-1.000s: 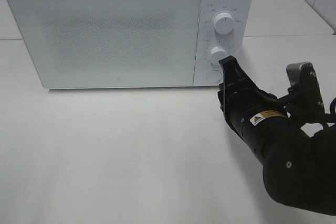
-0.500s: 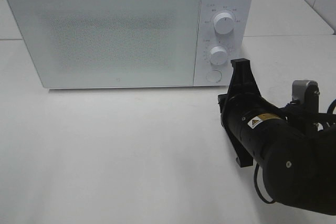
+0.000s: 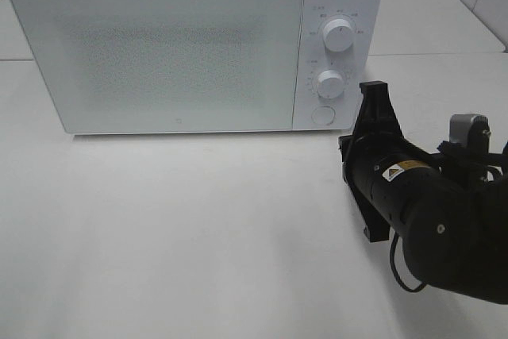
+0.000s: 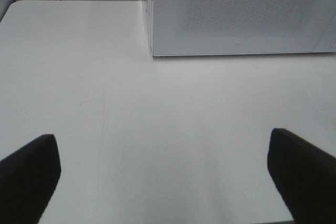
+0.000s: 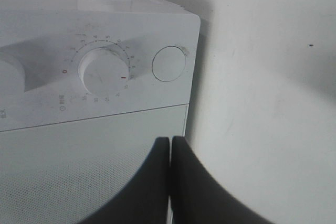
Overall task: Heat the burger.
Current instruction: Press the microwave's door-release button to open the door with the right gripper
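Where the right wrist view looks along the right gripper [image 5: 169, 140], its 2 dark fingers [image 5: 152, 182] lie pressed flat together with nothing between them. The exterior high view shows the same gripper [image 3: 373, 88] turned on edge, its tip just beside the front right corner of the microwave [image 3: 175, 53], level with the lower dial [image 3: 330, 83]; whether it touches the casing cannot be told. Only the right wrist view gives the panel close up: the lower dial [image 5: 102, 72] with its printed scale, and the round button [image 5: 169, 63] next to it. Only the high view takes in the whole oven, with the upper dial [image 3: 339, 36], the round button [image 3: 322, 114] at the foot of the panel and the dotted door [image 3: 159, 49] shut flush.

The left gripper [image 4: 163, 145] appears in its own wrist view alone: jaws spread wide, empty, hanging over the table [image 4: 173, 103] and facing the door's lower left corner.

The burger shows in no view, so its place cannot be told.

The microwave stands along the far edge of the table [image 3: 198, 236]. From its front to the near edge the white top lies bare, and a strip runs free past its right side towards the right edge.
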Tool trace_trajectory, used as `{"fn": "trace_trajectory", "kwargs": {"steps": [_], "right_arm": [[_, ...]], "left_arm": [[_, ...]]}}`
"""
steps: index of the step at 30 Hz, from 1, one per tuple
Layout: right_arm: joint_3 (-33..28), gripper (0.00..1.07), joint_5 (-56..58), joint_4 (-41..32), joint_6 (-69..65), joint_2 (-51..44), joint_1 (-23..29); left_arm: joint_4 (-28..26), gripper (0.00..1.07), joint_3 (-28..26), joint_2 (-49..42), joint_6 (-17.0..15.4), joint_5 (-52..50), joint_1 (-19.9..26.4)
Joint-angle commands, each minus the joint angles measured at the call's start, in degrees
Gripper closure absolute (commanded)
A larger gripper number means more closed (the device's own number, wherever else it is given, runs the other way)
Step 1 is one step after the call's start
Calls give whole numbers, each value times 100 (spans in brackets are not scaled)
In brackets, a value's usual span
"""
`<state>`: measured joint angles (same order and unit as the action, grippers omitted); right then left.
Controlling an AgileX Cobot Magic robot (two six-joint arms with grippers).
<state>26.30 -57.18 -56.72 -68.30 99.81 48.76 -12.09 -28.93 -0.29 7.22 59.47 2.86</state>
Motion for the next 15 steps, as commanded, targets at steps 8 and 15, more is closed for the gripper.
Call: {"fn": "trace_trajectory", "kwargs": {"steps": [8, 15], "right_arm": [[521, 107, 229, 722, -264, 418, -476], [819, 107, 235, 985, -487, 894, -665]], "left_arm": [[573, 6, 11, -115, -6, 11, 0], [212, 6, 11, -115, 0, 11, 0]]}}
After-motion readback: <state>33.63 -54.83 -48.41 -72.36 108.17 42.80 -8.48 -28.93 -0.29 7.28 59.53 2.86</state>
